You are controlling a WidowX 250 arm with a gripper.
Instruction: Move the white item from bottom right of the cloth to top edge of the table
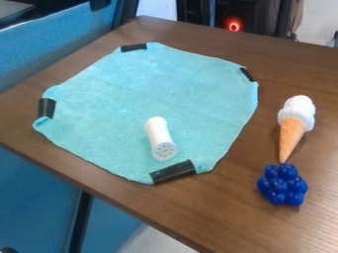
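Toward the bottom edge of the cloth (125, 89), just above a strip of black tape (173, 172), a white shaker (159, 138) is lying at a slant. Its round, holed end is pointing down toward that tape, and its other end is leaning a little left, toward the middle of the cloth. The whole shaker is resting on the fabric, apart from the tape, so the top edge of the table (231, 217) is lying well beyond it. As for my pincer, I cannot tell how wide it is standing or whether it is gripping anything.

Around the turquoise cloth I am seeing more black tape: one piece is sitting at its top corner, one at its right corner and one at its left corner. Out on the bare wood, to the right of the cloth, an ice cream cone (294, 126) is lying with its white scoops toward the top edge of the table and its tip pointing down. Just below that tip a blue bunch of balls (282, 185) is sitting; whether the two are touching, I cannot tell. Past the table's top edge, a red light (233, 24) is glowing in something dark.
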